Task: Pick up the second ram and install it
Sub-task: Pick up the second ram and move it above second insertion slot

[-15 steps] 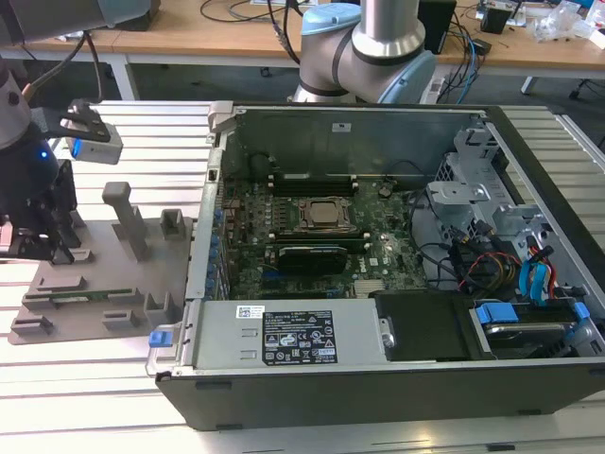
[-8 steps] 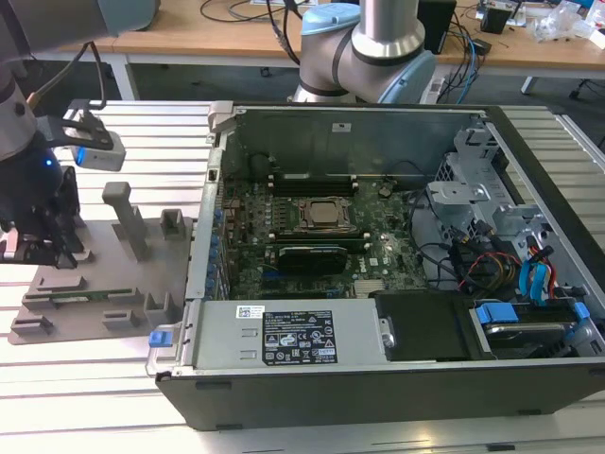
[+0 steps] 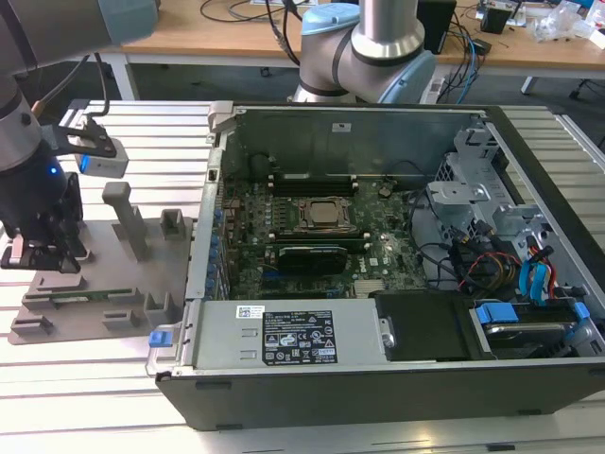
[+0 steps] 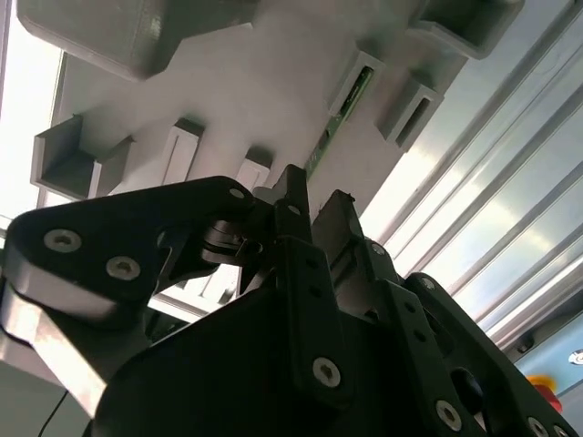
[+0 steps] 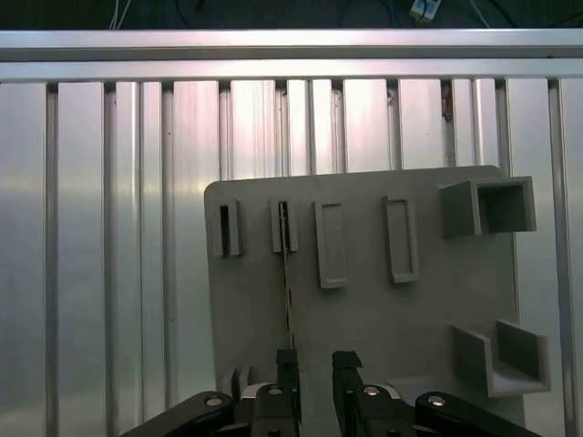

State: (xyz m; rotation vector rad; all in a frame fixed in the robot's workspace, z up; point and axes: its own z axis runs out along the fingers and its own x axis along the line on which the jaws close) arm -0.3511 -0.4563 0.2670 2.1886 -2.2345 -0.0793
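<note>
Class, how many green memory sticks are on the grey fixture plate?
1. The second ram stands on edge in the grey fixture plate, near the gripper; the arm may hide others.

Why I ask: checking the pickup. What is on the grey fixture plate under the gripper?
The second ram stands on edge in the fixture plate's slots, below the open gripper. The gripper covers its nearer end.

Parted gripper [image 4: 317, 188] near second ram [image 4: 344, 111]
</note>
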